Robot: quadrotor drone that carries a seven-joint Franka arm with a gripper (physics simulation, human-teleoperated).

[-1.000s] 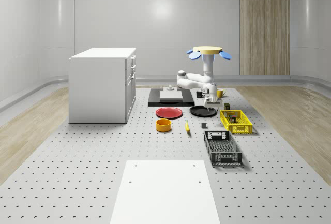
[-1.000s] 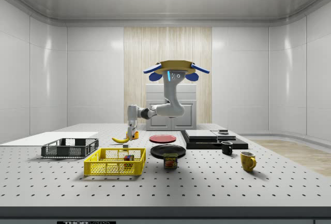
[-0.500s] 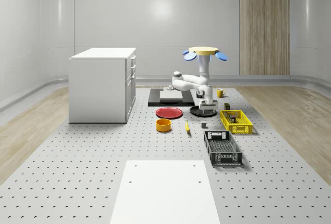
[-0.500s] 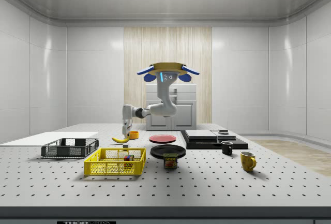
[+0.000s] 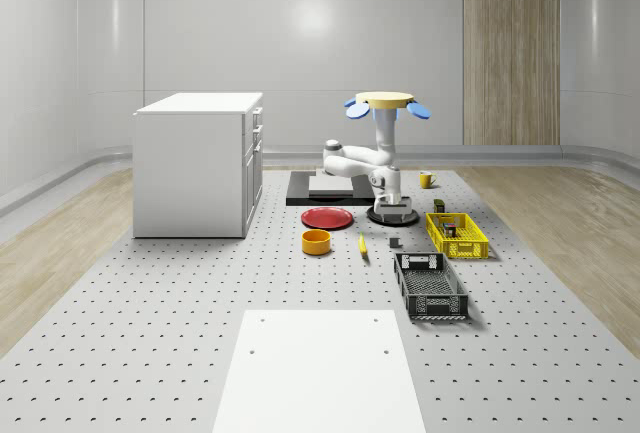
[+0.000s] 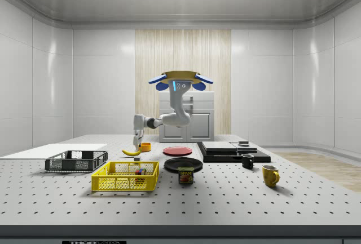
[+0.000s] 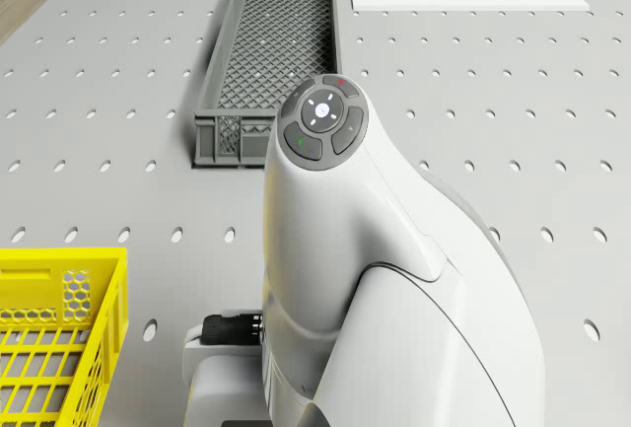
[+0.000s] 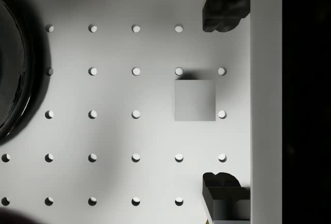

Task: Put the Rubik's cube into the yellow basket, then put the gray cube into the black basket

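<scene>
Since a second ago your drone [image 5: 381,103] has drifted toward the whole-scene view's left and now hovers above the black plate [image 5: 392,217], carrying the arm with it. Your gripper [image 8: 226,100] hangs pointing down with its jaws spread wide and nothing between the fingertips [image 8: 224,12]; the gray cube [image 8: 195,100] lies flat on the perforated table [image 8: 114,136] directly beneath it, roughly centred between the two fingers and apart from both. Taking that cube as your landmark: the black plate's rim [image 8: 18,63] curves past well off to one side of it in the wrist view. In the whole-scene view the cube [image 5: 395,244] sits just in front of the plate, with the black basket [image 5: 430,286] nearer the camera and the yellow basket [image 5: 456,235] to the cube's right. Inside the yellow basket you can see a small multicoloured block, probably the Rubik's cube [image 6: 139,172], though it is too small to be sure. From the drone view the black basket [image 7: 271,62] lies beyond the arm's elbow, and a corner of the yellow basket [image 7: 59,338] is close beside the wrist.
</scene>
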